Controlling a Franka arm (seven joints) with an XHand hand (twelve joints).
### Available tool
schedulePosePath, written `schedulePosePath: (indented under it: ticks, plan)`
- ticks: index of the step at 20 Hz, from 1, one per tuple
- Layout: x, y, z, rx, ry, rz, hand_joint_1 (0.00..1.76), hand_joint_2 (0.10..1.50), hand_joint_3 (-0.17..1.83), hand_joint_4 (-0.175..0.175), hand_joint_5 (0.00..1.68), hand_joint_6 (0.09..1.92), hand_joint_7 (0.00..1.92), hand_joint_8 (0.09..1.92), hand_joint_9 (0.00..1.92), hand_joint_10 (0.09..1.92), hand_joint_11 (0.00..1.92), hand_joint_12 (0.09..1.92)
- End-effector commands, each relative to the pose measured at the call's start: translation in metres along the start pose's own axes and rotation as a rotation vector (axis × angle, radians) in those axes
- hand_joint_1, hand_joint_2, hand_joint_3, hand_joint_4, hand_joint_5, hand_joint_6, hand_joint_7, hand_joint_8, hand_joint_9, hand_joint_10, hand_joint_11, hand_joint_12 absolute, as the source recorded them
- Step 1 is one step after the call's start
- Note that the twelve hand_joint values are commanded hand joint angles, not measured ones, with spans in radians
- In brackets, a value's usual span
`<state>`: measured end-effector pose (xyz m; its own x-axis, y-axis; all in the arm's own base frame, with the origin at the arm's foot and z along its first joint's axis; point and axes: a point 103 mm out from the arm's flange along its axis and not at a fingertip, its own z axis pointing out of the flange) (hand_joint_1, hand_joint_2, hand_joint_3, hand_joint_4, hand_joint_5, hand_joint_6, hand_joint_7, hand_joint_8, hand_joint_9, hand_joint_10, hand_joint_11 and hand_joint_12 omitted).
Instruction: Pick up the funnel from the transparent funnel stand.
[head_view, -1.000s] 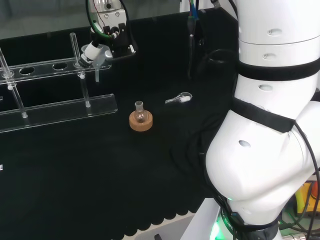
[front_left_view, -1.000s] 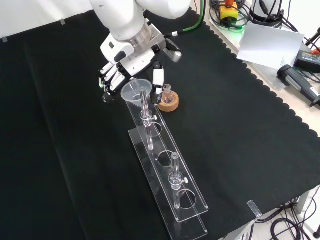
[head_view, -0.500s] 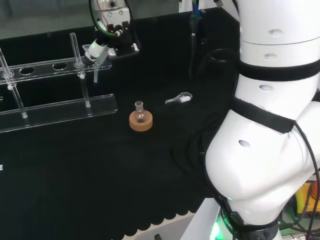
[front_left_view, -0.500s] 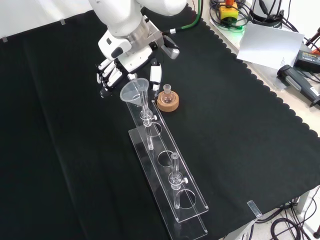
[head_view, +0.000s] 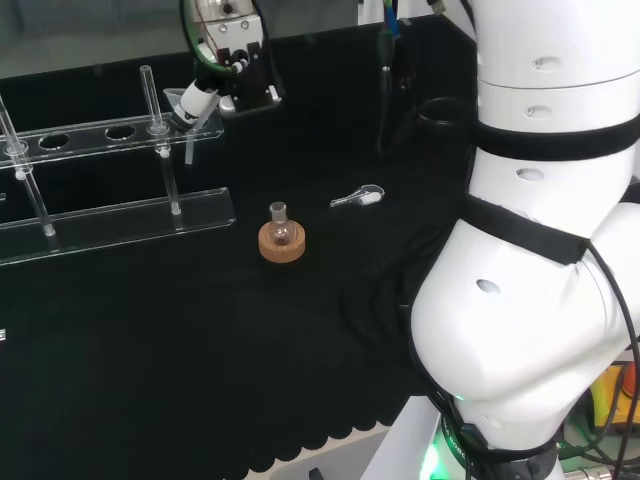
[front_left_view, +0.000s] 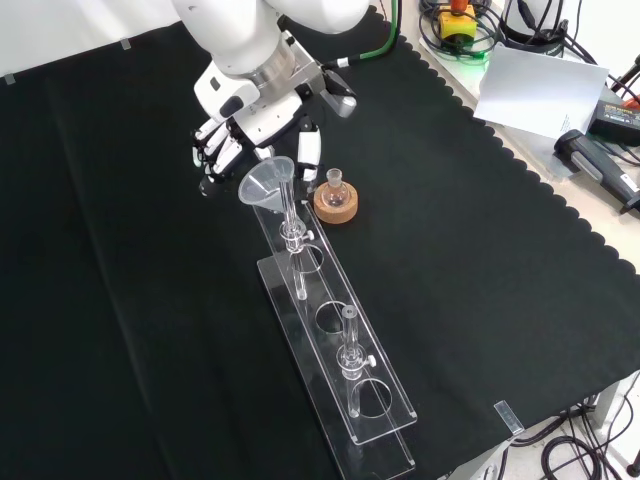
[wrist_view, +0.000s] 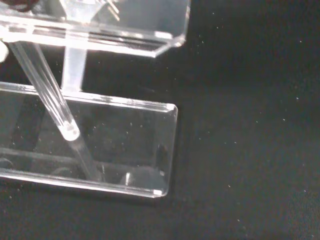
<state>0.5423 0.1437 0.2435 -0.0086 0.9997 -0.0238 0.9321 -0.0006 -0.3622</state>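
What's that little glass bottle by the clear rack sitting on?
The small round flask sits upright in a cork ring, its stand, resting on the black cloth. The ring hides the flask's underside. Whether the flask holds anything cannot be told.

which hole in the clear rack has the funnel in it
The end hole nearest the hand, beside the corked flask: the funnel sits over it. The other holes in the funnel stand hold nothing.
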Motion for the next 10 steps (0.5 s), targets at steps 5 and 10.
schedulePosePath:
  ticks: [5,10]
  plan:
    - [0.001,0.001,0.004,0.013,0.043,0.029,0.63,0.71,0.18,-0.064,0.44,0.09,0.78,0.45,0.36,0.66,0.0,0.84]
    - [-0.029,-0.002,0.005,0.005,0.054,0.02,0.66,0.62,0.41,-0.052,0.58,0.09,0.97,0.44,0.52,0.59,0.0,0.85]
